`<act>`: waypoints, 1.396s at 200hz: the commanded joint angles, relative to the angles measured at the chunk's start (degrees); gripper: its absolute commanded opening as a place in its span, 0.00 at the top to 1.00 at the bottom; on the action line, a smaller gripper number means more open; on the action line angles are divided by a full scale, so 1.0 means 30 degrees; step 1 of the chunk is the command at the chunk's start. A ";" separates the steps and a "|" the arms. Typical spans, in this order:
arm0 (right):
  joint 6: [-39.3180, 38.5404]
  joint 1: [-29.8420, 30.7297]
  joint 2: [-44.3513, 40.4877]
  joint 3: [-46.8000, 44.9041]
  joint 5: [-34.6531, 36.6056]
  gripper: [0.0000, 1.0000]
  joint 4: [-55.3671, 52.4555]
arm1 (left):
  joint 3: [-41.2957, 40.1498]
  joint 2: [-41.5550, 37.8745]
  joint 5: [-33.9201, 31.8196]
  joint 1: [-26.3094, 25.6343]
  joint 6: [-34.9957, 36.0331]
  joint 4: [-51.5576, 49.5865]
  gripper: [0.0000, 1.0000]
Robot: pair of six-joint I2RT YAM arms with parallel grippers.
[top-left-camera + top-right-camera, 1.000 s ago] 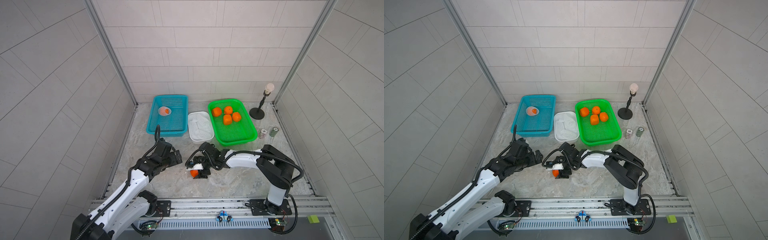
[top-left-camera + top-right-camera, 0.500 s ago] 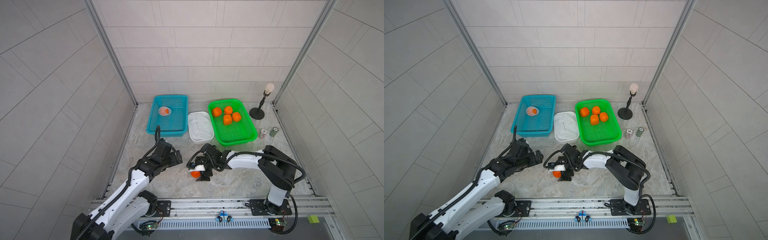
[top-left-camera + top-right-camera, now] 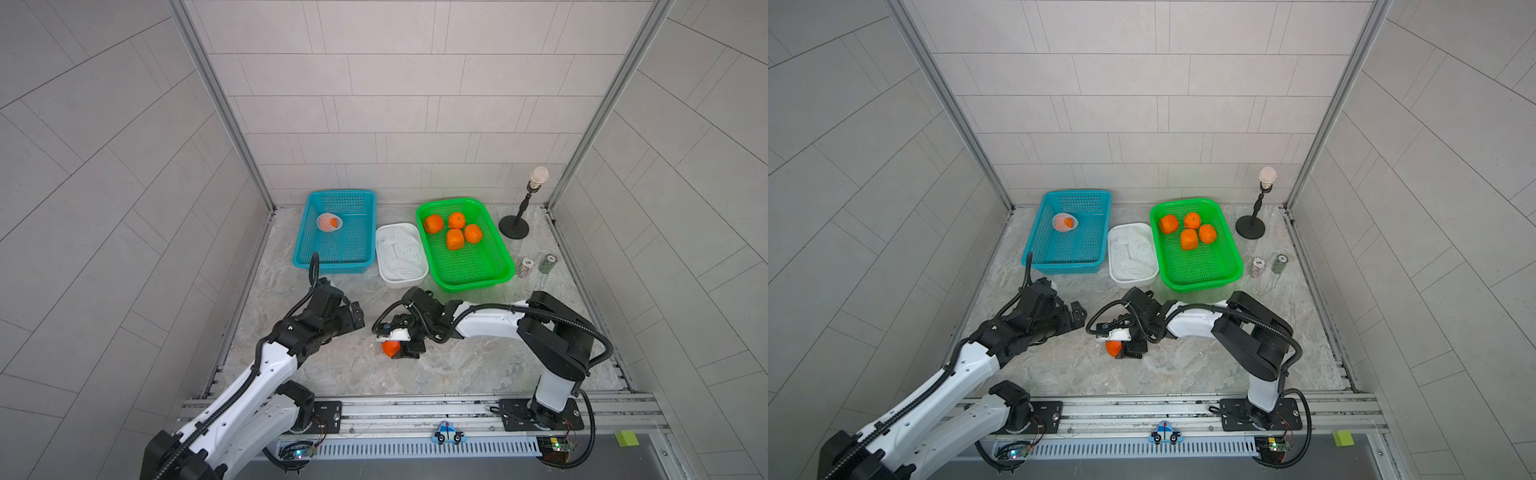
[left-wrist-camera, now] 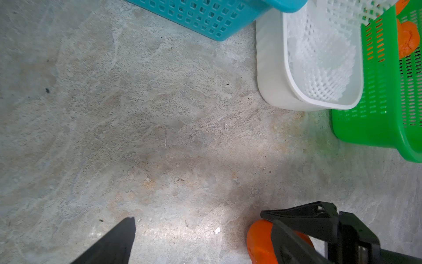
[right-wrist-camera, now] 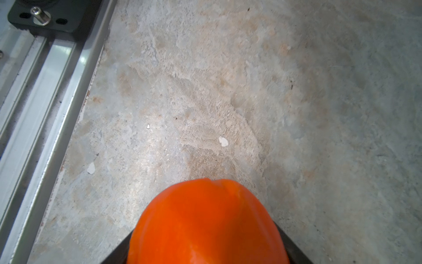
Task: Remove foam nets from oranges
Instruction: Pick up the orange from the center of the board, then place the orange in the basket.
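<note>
A bare orange (image 3: 388,350) (image 3: 1112,349) (image 5: 205,224) sits low over the table's front middle, with my right gripper (image 3: 400,345) (image 3: 1124,345) shut on it and black fingers (image 5: 294,249) flanking both sides. My left gripper (image 3: 355,318) (image 3: 1075,318) stands open a little to its left with nothing in it; one of its fingers (image 4: 114,244) shows over bare table. One netted orange (image 3: 329,222) (image 3: 1064,222) lies in the blue basket (image 3: 332,266). Loose foam nets (image 3: 399,251) (image 4: 319,57) fill the white tub (image 3: 401,283). Several bare oranges (image 3: 455,239) lie in the green basket (image 3: 478,286).
A black lamp stand (image 3: 515,227) stands at the back right, with two small chip stacks (image 3: 527,268) (image 3: 547,263) in front of it. A metal rail (image 3: 415,409) (image 5: 45,91) runs along the front edge. Tiled walls close in both sides.
The right gripper and its orange have shifted only slightly toward the front. The left arm has stayed still.
</note>
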 commanded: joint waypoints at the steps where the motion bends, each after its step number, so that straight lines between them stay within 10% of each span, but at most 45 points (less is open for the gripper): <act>1: 0.0598 -0.0036 -0.0970 0.0043 -0.0121 0.27 -0.0196 | -0.0151 -0.0368 -0.0342 0.0001 -0.0235 0.0059 0.00; 96: 0.3898 -0.0636 -0.4694 0.1169 0.2740 0.37 -0.1940 | 0.0936 -0.0404 -0.0921 0.0030 -0.0236 0.0013 0.00; 179: 1.0948 -0.5355 -0.8231 0.3352 0.7144 0.51 -0.4150 | 0.3267 0.0803 -0.2185 0.0027 -0.0046 0.0505 0.00; 279: 1.6661 -0.9929 -0.2921 0.8132 0.8434 0.58 -0.6177 | 0.9029 0.7774 0.0215 0.0027 0.2983 0.0900 0.00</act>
